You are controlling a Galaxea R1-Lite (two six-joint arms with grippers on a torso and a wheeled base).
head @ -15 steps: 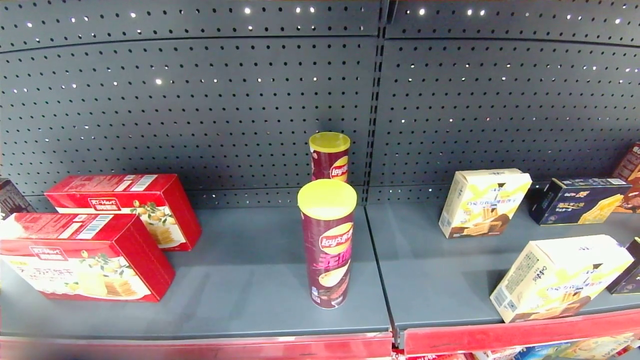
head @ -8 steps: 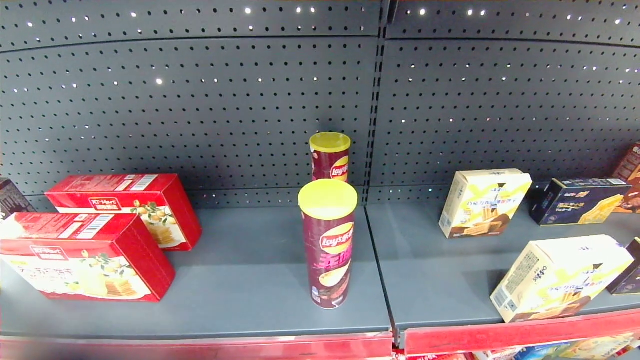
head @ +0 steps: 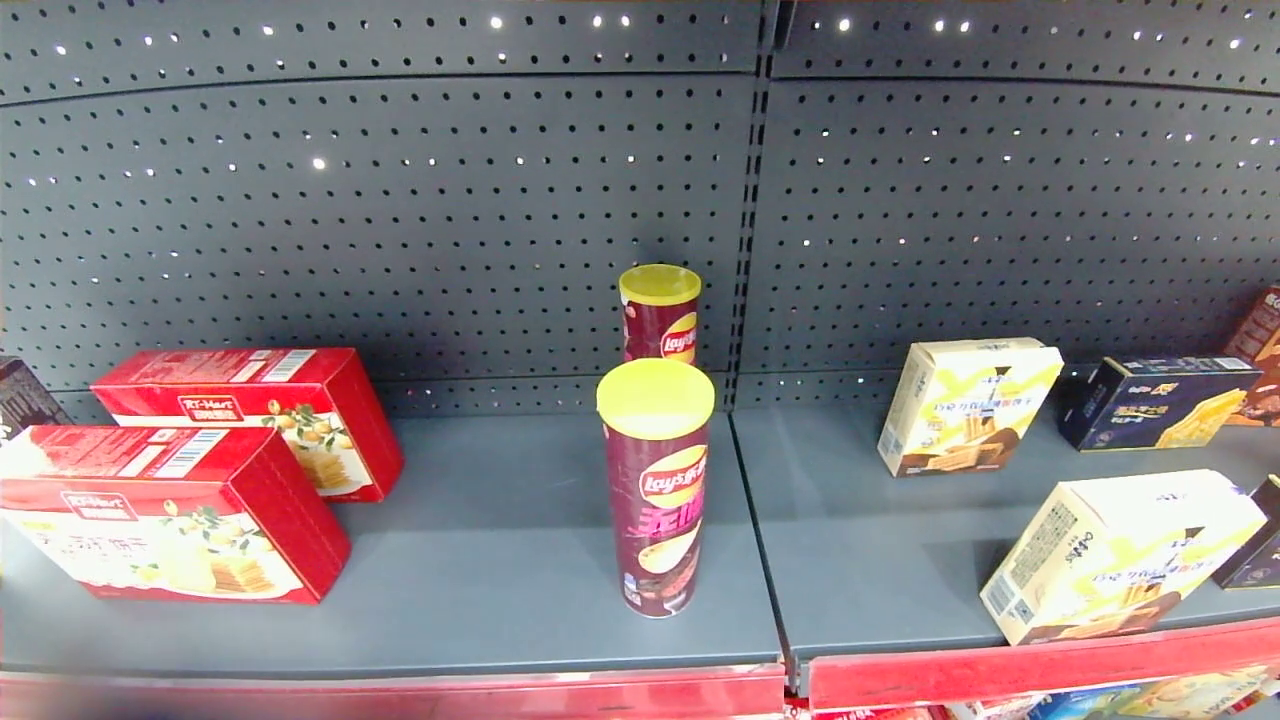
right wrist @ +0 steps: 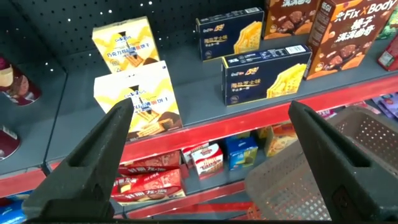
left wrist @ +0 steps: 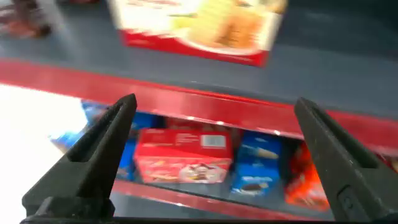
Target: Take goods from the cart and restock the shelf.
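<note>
Shelf unchanged from a second ago; left tool and right tool wide open, empty.

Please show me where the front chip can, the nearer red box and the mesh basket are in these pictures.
front chip can (head: 657, 500), head view, on its purple side wall
nearer red box (head: 150, 545), head view, on its front face
mesh basket (right wrist: 373, 134), right wrist view, on its mesh wall

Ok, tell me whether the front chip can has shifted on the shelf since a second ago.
No. The front chip can stands where it did, upright, just left of the shelf seam and directly in front of the rear can.
</note>
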